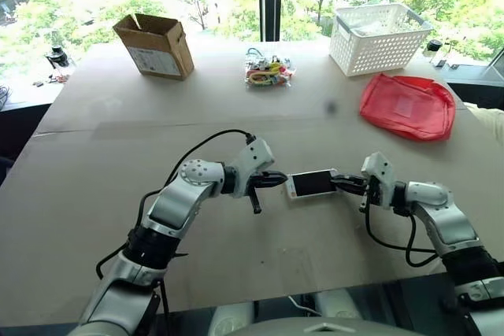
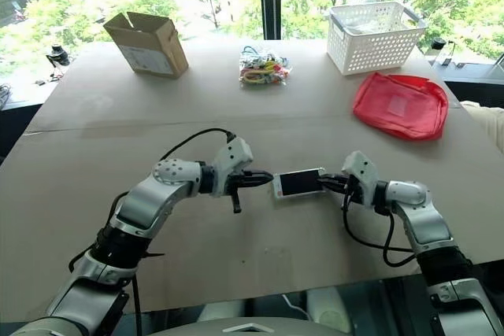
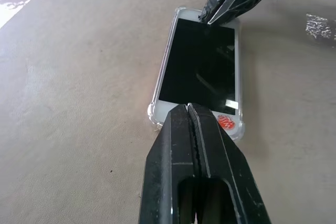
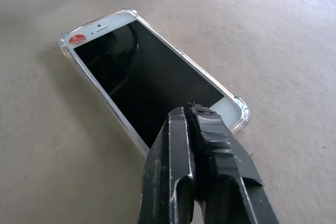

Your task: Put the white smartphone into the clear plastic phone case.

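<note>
The white smartphone (image 3: pixel 198 69) lies screen up on the brown table (image 1: pixel 118 194), between the two grippers, seated inside the clear plastic phone case (image 4: pixel 239 109). From the head views the case is nearly impossible to make out; the phone reads there as a plain white slab. The wrist views show it: a glossy transparent rim with bulged corners runs round the white bezel.

The left gripper (image 3: pixel 189 107) has its two black fingers pressed together, tips at the phone's near short edge, beside a small red sticker (image 3: pixel 226 122) on the bezel. Whether the tips touch the bezel or hover just above it cannot be told. The right gripper (image 4: pixel 191 109) also has its fingers together, over the opposite short end; its own fingers hide that part of the screen.

The head views add the far side of the table: an open cardboard box (image 1: pixel 155 45), a bag of coloured bits (image 1: pixel 268 70) whose contents are too small to identify, a white basket (image 1: pixel 379 37) and a red pouch (image 1: pixel 408 105). The table's right edge is cut off by the frame
</note>
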